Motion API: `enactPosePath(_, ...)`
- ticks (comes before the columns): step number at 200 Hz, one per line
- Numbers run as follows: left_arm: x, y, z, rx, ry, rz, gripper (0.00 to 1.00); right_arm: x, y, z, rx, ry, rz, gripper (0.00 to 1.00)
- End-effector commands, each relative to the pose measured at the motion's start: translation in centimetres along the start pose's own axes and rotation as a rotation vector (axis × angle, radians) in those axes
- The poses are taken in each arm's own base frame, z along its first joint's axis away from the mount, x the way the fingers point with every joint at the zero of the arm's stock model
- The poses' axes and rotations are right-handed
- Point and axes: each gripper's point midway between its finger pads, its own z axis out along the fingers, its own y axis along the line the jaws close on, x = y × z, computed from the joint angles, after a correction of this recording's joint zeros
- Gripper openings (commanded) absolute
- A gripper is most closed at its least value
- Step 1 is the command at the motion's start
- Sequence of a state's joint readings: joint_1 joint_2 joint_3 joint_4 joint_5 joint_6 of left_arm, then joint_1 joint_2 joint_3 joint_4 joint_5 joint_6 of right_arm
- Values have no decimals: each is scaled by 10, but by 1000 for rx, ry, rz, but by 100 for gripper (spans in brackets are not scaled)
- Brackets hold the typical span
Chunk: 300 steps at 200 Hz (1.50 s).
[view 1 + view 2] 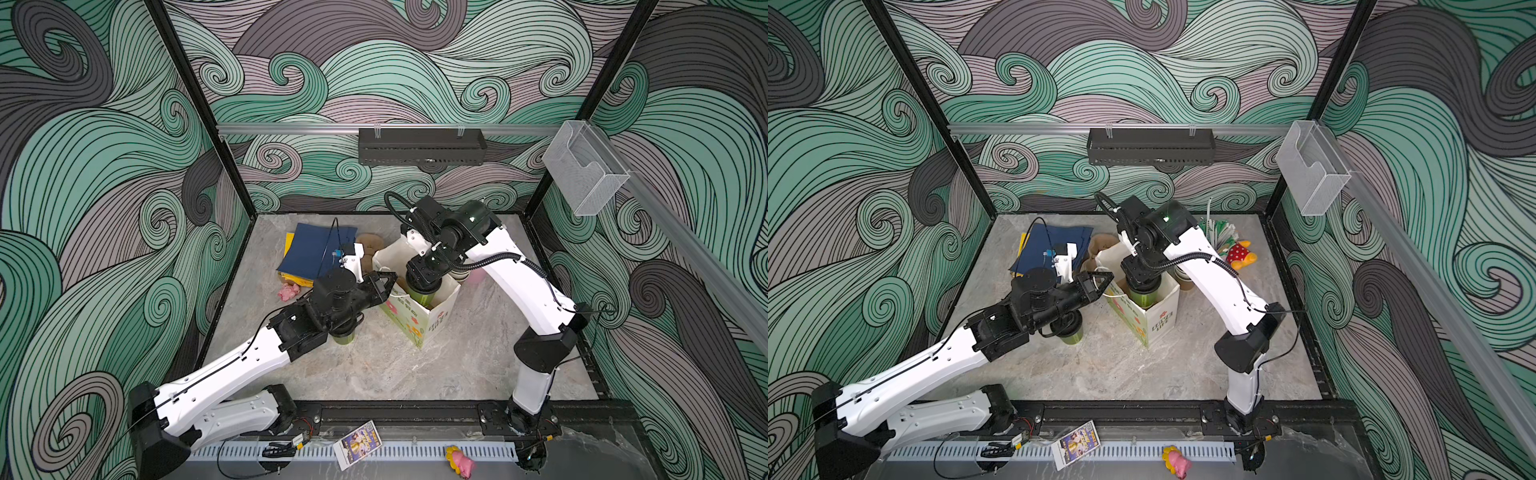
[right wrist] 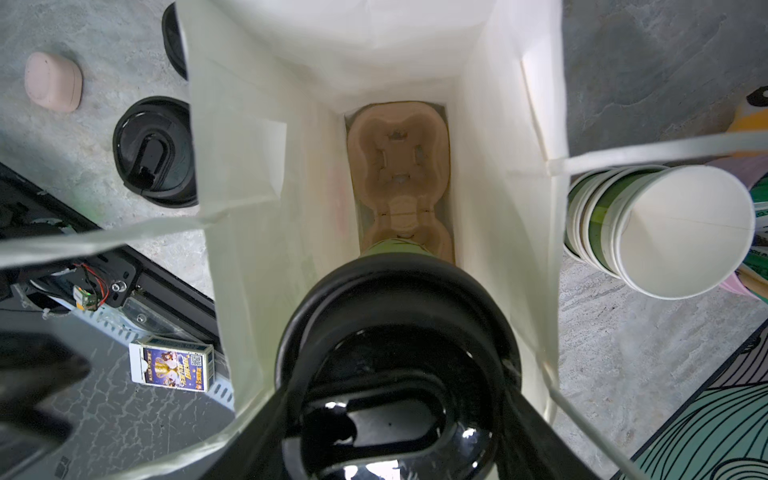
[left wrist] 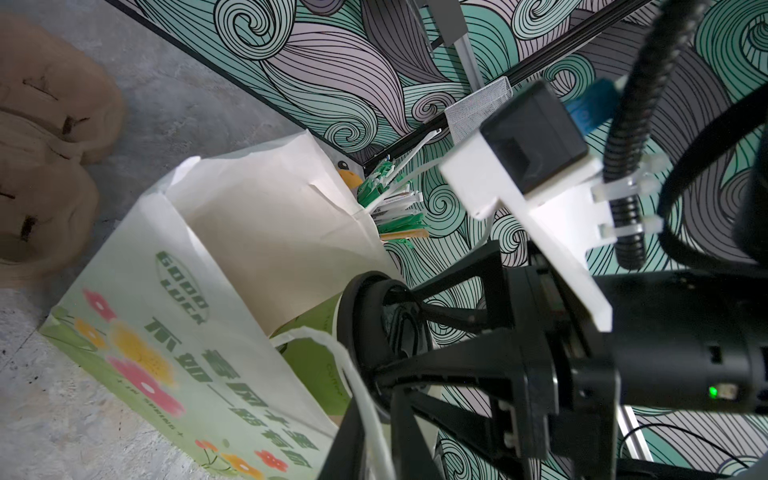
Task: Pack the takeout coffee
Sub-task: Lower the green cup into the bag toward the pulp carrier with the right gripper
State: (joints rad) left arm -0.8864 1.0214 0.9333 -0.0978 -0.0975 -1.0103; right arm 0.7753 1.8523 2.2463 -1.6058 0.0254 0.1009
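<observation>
- My right pincer (image 1: pixel 420 286) is clamped across the black lid of a cup (image 1: pixel 420 298). The cup hangs upright in the mouth of the bag (image 1: pixel 409 322).
- Below it lies the carrier (image 2: pixel 399 158) on the bag floor. I cannot tell whether the cup's base has reached the near pocket.
- My left pincer (image 1: pixel 390 279) is nearly closed and looks pinched on the bag's handle (image 3: pixel 353 374), holding that side open.
- I hold the cup by the lid alone, so a jolt could pop the lid loose and drop the cup.
- If I come down off-centre, the base could land on the carrier's ridge and the cup would lean against the paper.
- The bag is light. Too hard a pull on the handle could tip or drag it, and a slip would let the wall fold in on the cup.
- A second cup (image 1: pixel 1071 334) stands under my left arm, where a careless swing would knock it over.
</observation>
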Motion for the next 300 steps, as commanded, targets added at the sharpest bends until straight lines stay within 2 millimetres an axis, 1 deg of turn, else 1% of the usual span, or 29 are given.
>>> enactPosePath(1,-8,-8,-1,7,-16,12,11,12,2,-3,-1,27,-49,66)
enactPosePath(43,-7,-7,-2,4,-14,5,3,16,-2,11,24,77,-51,66)
enactPosePath(67,-7,-6,-4,-1,-13,-3,0,14,-4,16,36,79,-48,67)
enactPosePath(150,-4,-2,-5,-13,-2,-22,0,7,1,37,8,66,-22,67)
enactPosePath(218,-2,1,-6,-19,1,-29,0,5,-3,48,10,51,-4,67)
enactPosePath(300,-2,2,-5,-23,4,-37,0,10,-5,65,9,63,4,67)
